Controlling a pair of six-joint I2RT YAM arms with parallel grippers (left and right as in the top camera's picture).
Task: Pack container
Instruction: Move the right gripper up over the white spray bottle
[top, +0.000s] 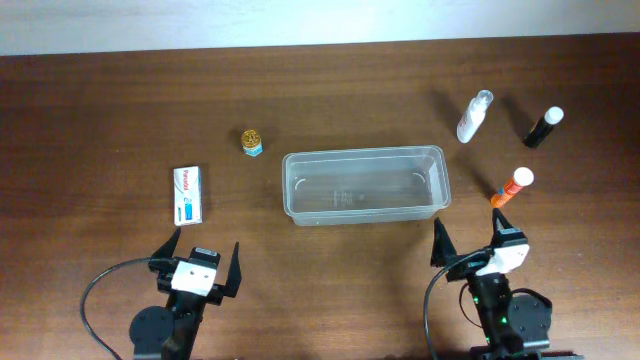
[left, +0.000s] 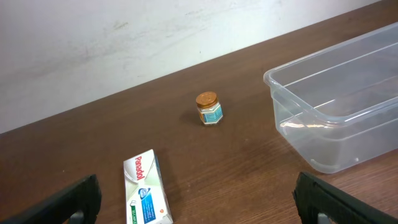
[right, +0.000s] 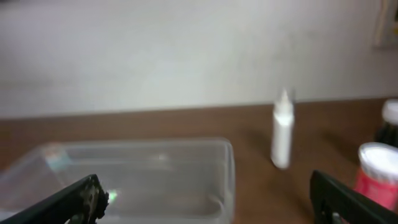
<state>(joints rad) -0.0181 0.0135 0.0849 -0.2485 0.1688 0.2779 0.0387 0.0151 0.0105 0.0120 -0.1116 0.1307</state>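
The clear plastic container (top: 365, 185) stands empty at the table's middle; it also shows in the left wrist view (left: 339, 112) and the right wrist view (right: 143, 177). A white Panadol box (top: 188, 193) (left: 147, 190) lies at the left. A small jar with a gold lid (top: 251, 142) (left: 208, 109) stands left of the container. A white bottle (top: 474, 117) (right: 282, 130), a black bottle with a white cap (top: 543, 127) and an orange-red bottle with a white cap (top: 511, 187) (right: 376, 168) are at the right. My left gripper (top: 203, 262) (left: 199, 205) and right gripper (top: 471, 240) (right: 205, 199) are open and empty near the front edge.
The brown wooden table (top: 330, 90) runs back to a white wall (left: 124, 37). Black cables (top: 100, 285) loop beside both arm bases at the front edge.
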